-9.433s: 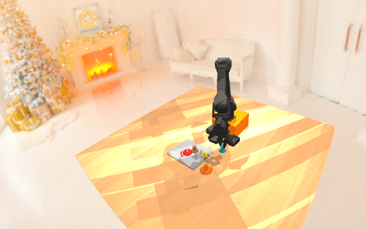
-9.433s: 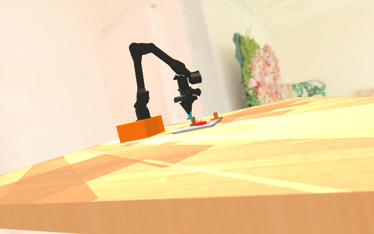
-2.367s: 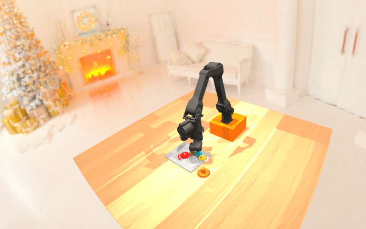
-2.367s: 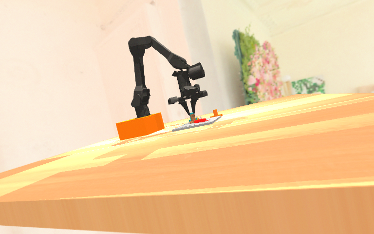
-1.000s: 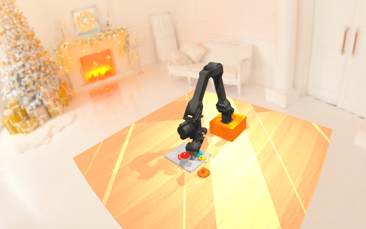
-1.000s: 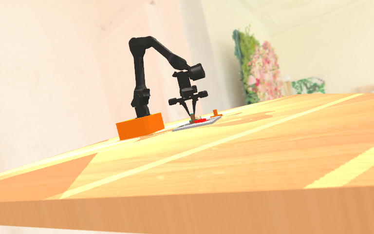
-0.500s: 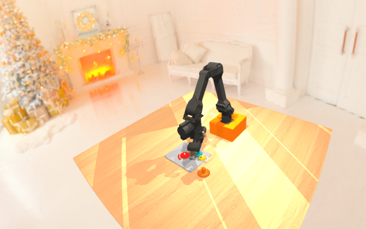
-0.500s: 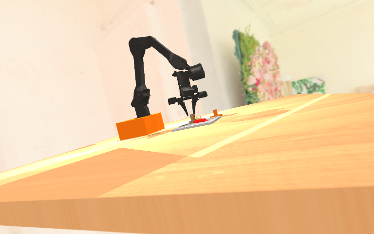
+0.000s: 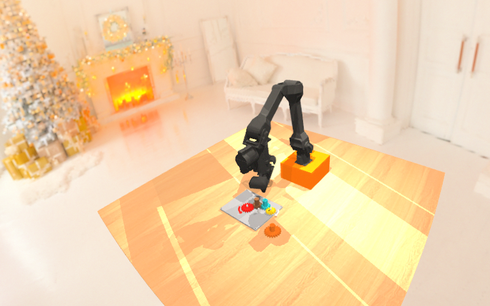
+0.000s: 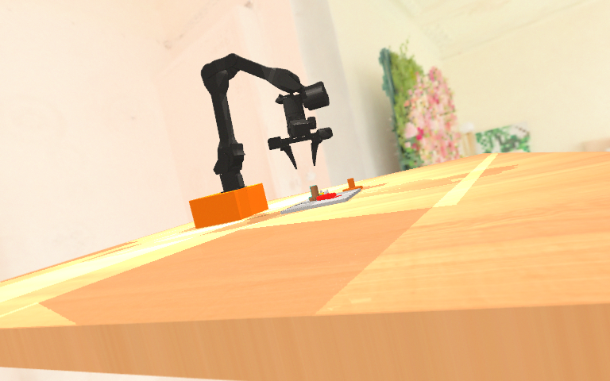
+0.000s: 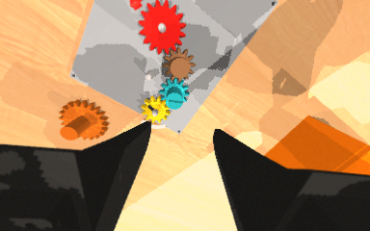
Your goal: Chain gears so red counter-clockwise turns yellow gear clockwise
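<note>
My gripper [image 10: 305,167] [image 11: 183,130] is open and empty, raised above the board. The grey board [image 9: 233,209] [image 11: 106,38] bears the red gear [image 9: 247,207] [image 11: 162,36], a brown gear [image 9: 256,203] [image 11: 179,65], a cyan gear [image 9: 265,204] [image 11: 173,93] and the yellow gear [image 9: 270,210] [image 11: 160,115]. In the wrist view they stand in a row, each beside the one before, with teeth that seem to meet. The brown and cyan gears look low on the board; whether they sit fully flat is too small to tell. An orange gear [image 9: 272,230] [image 10: 351,185] [image 11: 92,120] stands upright on the table.
An empty peg [image 11: 148,77] shows left of the brown and cyan gears in the wrist view. The orange base block [image 9: 300,175] [image 10: 229,209] [image 11: 318,149] carries the arm behind the board. The table [image 9: 325,234] [image 10: 314,251] surrounds the board.
</note>
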Robot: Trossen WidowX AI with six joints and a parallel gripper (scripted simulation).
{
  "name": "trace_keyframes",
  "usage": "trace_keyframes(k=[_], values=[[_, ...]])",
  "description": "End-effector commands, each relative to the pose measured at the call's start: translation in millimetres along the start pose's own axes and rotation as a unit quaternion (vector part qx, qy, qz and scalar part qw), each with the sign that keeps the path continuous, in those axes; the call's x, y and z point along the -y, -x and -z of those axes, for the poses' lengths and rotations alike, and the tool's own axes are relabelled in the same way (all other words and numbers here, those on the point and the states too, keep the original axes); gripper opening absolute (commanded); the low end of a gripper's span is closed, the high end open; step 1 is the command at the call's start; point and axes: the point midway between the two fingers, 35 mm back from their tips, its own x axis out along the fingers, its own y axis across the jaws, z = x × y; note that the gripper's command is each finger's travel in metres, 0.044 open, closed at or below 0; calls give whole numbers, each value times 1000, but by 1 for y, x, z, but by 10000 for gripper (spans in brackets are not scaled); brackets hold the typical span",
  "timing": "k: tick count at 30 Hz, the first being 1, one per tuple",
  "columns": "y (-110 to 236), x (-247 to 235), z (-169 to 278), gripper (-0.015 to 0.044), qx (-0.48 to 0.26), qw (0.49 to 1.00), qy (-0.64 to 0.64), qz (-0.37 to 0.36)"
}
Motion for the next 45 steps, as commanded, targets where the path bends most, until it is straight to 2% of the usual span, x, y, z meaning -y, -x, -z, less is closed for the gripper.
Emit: trace_keyframes(k=[1, 5, 45], values=[[22, -1, -1, 350, 7, 1000, -2, -14], [22, -1, -1, 440, 7, 1000, -2, -14], [22, -1, -1, 440, 7, 1000, -2, -14]])
